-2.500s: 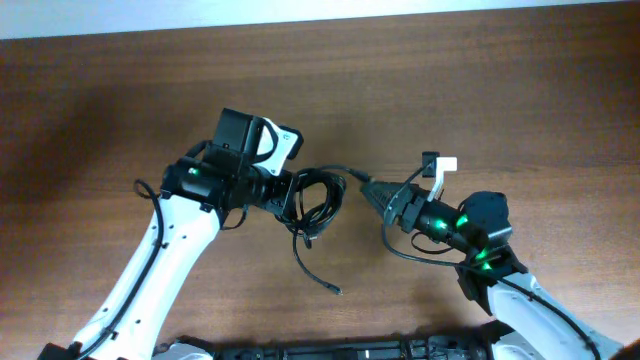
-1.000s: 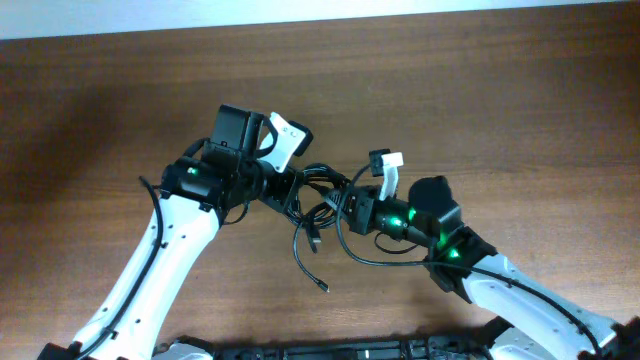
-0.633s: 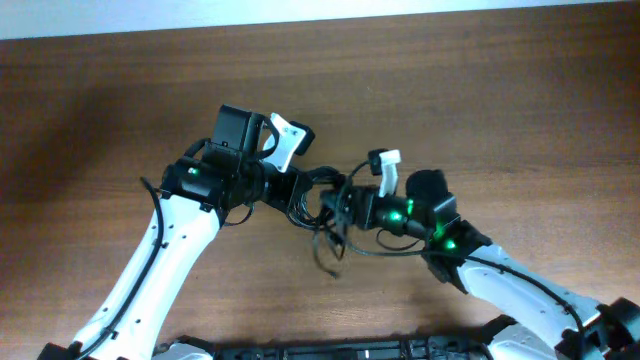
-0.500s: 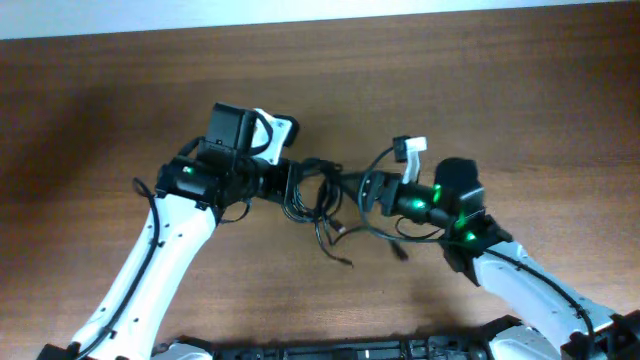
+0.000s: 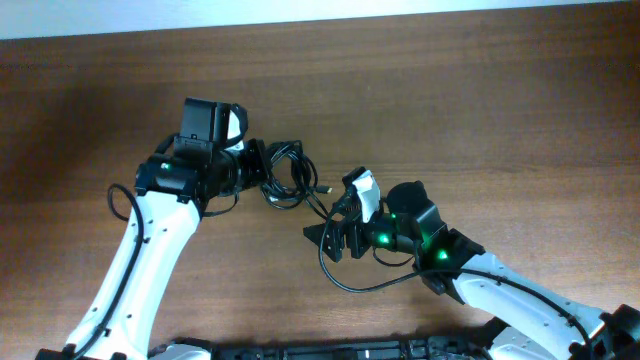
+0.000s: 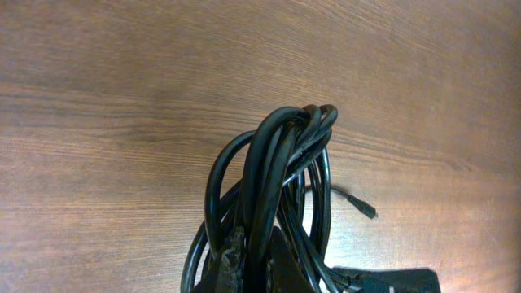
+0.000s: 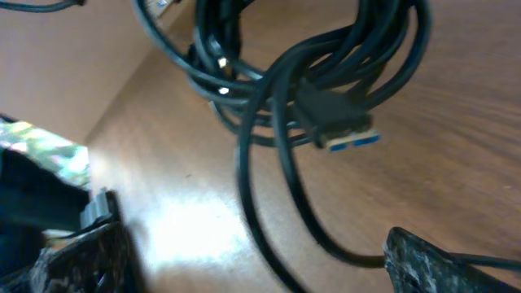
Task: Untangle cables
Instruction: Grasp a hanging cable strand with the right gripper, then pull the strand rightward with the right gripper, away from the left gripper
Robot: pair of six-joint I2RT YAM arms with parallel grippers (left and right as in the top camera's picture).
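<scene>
Overhead, you see the cables (image 5: 287, 175) bunched in a coil left of the table's (image 5: 480, 90) middle, held at the tip of your left gripper (image 5: 258, 176). It grips the coil's left side. The left wrist view agrees: the fingers (image 6: 236, 264) pinch the bottom of the bundle while the loops stand up above them against the wood. Several black loops lie one over another there, packed tight at the top. A small plug (image 6: 368, 212) on a thin lead hangs in the air to the right of the loops.

Your right gripper (image 5: 335, 238) sits below and right of the coil, near it but apart. One strand (image 5: 322, 205) runs from the coil down toward it. In the right wrist view its fingers (image 7: 85, 252) are spread wide, one at each lower corner, and clamp nothing. A strand hangs out of the tangle, curves down between them and bends toward the finger on the picture's right; you cannot tell whether it touches. A flat connector (image 7: 342, 130) with a blue insert sticks out of the tangle above the gap.
</scene>
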